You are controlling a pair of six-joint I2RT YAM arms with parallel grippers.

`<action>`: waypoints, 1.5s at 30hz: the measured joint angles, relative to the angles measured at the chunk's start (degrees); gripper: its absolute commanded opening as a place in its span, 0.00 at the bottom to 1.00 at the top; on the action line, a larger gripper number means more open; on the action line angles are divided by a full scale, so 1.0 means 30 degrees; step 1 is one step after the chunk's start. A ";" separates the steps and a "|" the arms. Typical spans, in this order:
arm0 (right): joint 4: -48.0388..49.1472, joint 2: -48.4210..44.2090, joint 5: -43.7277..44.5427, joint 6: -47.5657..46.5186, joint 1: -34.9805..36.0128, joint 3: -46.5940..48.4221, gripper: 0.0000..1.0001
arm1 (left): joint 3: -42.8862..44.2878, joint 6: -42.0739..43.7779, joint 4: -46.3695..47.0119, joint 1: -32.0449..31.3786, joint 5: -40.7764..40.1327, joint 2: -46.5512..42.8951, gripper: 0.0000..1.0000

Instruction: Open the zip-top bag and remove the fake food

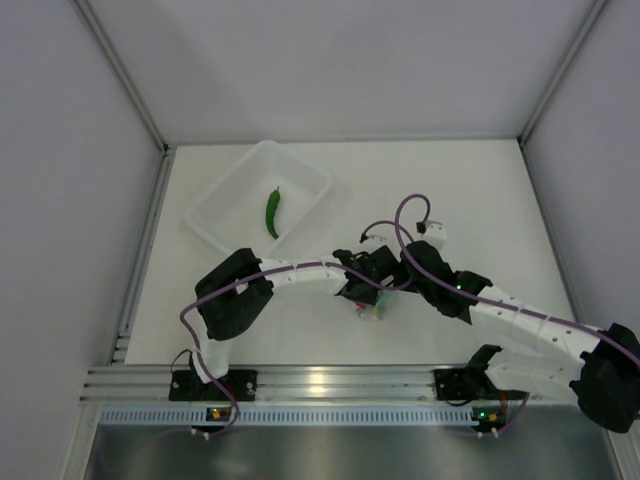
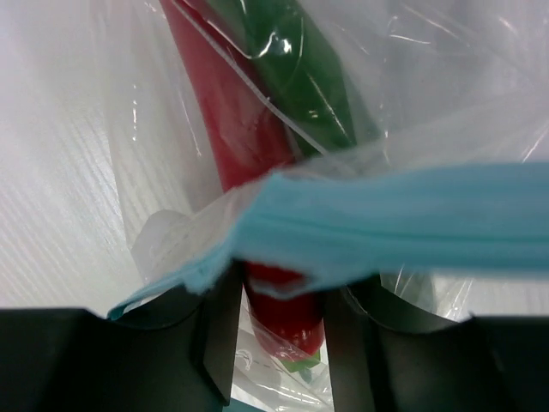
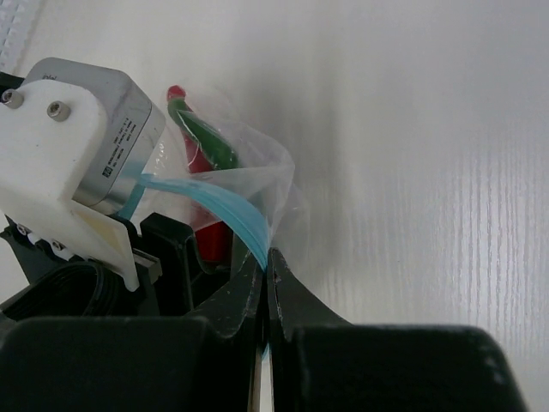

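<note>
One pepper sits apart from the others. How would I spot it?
At the back left of the white table stands a clear rigid rectangular tub. Inside it lies a slim curved green plastic chili pepper, alone. The red pepper and the other green pepper are inside a crinkly clear zip-top bag; this one lies bare.

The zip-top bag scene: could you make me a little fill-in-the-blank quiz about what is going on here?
1. The lone chili pepper lying in the clear tub is ___.
2. The right end effector is clamped on the zip-top bag at its light ___ zip strip.
3. The pinched pepper between the fingers of the left end effector is ___.

Missing words: green; blue; red.
</note>
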 measured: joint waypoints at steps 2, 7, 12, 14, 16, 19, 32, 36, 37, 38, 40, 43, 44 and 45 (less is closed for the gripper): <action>-0.0029 0.0000 0.0015 0.0000 0.0000 -0.0036 0.00 | 0.0015 -0.0036 0.0080 0.0022 0.0000 0.0029 0.18; -0.0022 -0.0015 0.0000 -0.0015 0.0007 -0.0029 0.00 | 0.0015 -0.0095 0.0073 0.0036 -0.0066 0.0000 0.00; 0.0073 -0.0015 -0.0138 -0.0066 0.0226 0.0007 0.00 | -0.0488 -0.0277 0.0168 0.0015 -0.0197 -0.0634 0.00; 0.0117 0.0000 -0.0248 -0.0066 0.0503 0.0131 0.00 | -0.0816 -0.0583 0.0153 -0.0044 -0.0590 -0.1260 0.00; 0.0153 0.0029 -0.0262 -0.0066 0.0940 0.0503 0.00 | -0.0940 -0.0954 0.0153 -0.0124 -0.1173 -0.1938 0.00; 0.0262 0.0036 -0.0109 -0.0022 0.1814 0.1158 0.00 | -0.0940 -0.1617 0.0168 -0.0226 -0.2178 -0.2929 0.00; 0.0780 0.0590 0.2907 0.0809 0.4408 0.1829 0.00 | -0.2237 -0.4044 0.1596 -0.0095 -0.2943 -0.5756 0.00; 0.1035 0.0962 0.3424 0.1005 0.4546 0.1166 0.00 | -0.3905 -0.4758 0.3410 0.0350 -0.1559 -0.7402 0.00; 0.1122 0.1035 0.3548 0.1027 0.4554 0.0976 0.00 | -0.4350 -0.4918 0.3832 0.0539 -0.1064 -0.7861 0.00; 0.1151 0.1100 0.3628 0.1049 0.4561 0.0867 0.00 | -0.4743 -0.5085 0.4226 0.0729 -0.0510 -0.8291 0.00; 0.1319 0.1253 0.3767 0.1151 0.4583 0.0707 0.00 | -0.5362 -0.5297 0.4896 0.1086 0.0423 -0.9027 0.00; 0.1552 0.1501 0.3920 0.1151 0.4590 0.0707 0.00 | -0.6040 -0.5617 0.5676 0.1355 0.1173 -0.9821 0.00; 0.1610 0.1559 0.3971 0.1144 0.4590 0.0707 0.00 | -0.6215 -0.5625 0.5821 0.1399 0.1282 -1.0040 0.00; 0.1647 0.1632 0.4022 0.1129 0.4590 0.0714 0.00 | -0.6397 -0.5625 0.5931 0.1413 0.1377 -1.0265 0.00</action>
